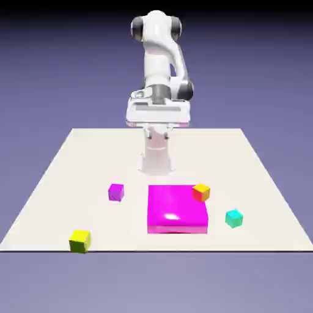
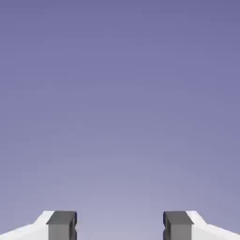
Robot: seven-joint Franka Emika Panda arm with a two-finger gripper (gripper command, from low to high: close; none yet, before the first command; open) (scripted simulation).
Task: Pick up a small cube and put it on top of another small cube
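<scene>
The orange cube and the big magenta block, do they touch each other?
Cannot tell. In the exterior view the orange cube overlaps the magenta block's far right corner, showing neither gap nor contact plainly.

The arm (image 1: 160,67) is glossy white, built of rounded, swollen segments, with dark grey caps on both sides of its topmost joint and a dark grey band and cap at the joint just above the hand. The hand (image 1: 158,111) is a wide, flat white block with a grey strip along its top face, and below it a white cylindrical base (image 1: 158,156) widens at the foot. In the hand view the gripper (image 2: 120,226) has two white fingers ending in square, dark grey tips (image 2: 62,225).
</scene>
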